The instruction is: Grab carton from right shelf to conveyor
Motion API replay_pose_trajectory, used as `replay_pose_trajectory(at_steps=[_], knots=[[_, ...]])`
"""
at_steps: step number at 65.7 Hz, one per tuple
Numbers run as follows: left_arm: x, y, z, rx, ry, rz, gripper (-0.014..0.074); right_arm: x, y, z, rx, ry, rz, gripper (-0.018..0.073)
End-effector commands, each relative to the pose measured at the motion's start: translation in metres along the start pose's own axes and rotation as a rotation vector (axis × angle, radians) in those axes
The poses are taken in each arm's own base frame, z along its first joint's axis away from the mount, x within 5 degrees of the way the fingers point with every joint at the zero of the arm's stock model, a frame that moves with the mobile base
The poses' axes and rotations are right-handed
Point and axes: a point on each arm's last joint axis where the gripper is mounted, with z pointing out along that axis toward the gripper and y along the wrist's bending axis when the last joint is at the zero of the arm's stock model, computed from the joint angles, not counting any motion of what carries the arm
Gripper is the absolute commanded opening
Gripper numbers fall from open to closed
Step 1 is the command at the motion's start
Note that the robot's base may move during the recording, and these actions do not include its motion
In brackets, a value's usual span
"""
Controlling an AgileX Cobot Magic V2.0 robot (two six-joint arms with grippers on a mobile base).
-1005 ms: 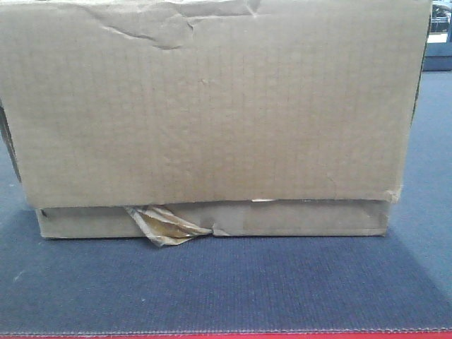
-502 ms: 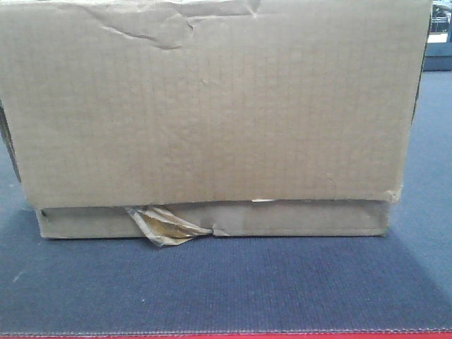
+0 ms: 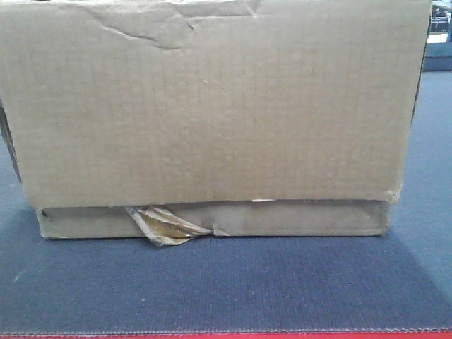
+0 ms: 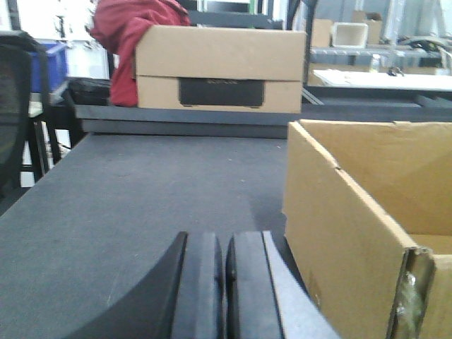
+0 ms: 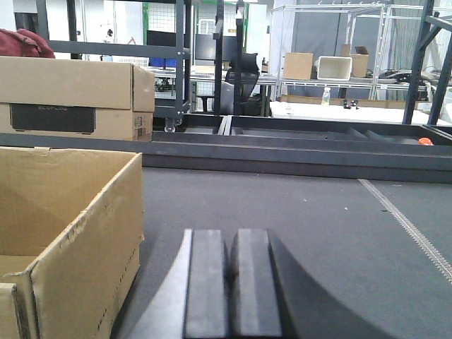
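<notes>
- Nearest each wrist camera are the pads: the left gripper has its pads pressed together on nothing, and the right gripper is likewise closed flat and empty.
- Just beside them sits the carton, open-topped, resting on the dark worktop; the left gripper lies off one outer wall and the right gripper off the opposite wall, neither touching cardboard.
- In the front view the carton's broad face fills the frame, creased near the top edge, with a torn scrap of tape hanging at its base.
- Across the last second nothing has shifted: carton, tape scrap and worktop sit in the same places. I judge this a pause, with the arms flanking the carton either before a squeeze or after letting go; which one cannot be told.
- Farther back stands a second box with a red cloth draped beside it, then racks and a white bin well apart.
</notes>
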Motion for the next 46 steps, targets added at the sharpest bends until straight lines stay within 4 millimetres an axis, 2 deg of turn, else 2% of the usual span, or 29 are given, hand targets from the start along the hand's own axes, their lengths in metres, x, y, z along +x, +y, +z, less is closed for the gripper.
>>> replay_pose_trajectory(at_steps=[1,15,22,25,46], knots=[[0.014,0.0,-0.003,-0.011,-0.01,-0.023,0.0015,-0.002,0.0,-0.001,0.005,-0.029,-0.014,-0.007],[0.072,0.003,0.002,-0.054,-0.033,-0.015,0.0015,-0.002,0.0,-0.001,0.005,-0.029,-0.014,-0.007],[0.092,0.003,0.006,-0.05,-0.041,-0.015,0.0015,-0.002,0.0,-0.002,0.005,-0.033,-0.014,-0.007],[0.088,0.003,0.006,-0.048,-0.09,-0.013,0.0015,-0.002,0.0,-0.002,0.005,-0.033,-0.014,-0.007],[0.089,0.003,0.006,-0.049,-0.075,-0.014,0.0015,-0.002,0.0,-0.002,0.005,-0.033,-0.014,-0.007]])
